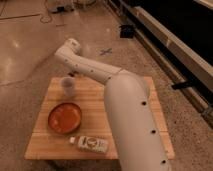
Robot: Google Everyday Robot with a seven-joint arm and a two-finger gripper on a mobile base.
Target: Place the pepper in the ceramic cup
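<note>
White ceramic cup stands on the wooden table just behind the orange-red bowl. The gripper, hidden behind the arm, sits just beside it. The pepper isn't visible, so placement appears unfinished.

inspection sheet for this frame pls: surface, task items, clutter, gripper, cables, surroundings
Surface: wooden table, on a polished stone floor.
Task things: ceramic cup upright at the table's far left; pepper: nothing seen.
Clutter: orange-red bowl near the cup; white labelled bottle lying at the front edge.
Gripper: gripper hidden behind the arm, just beyond the cup.
Cables: cable on the floor, far side.
Surroundings: dark rail along the right.
</note>
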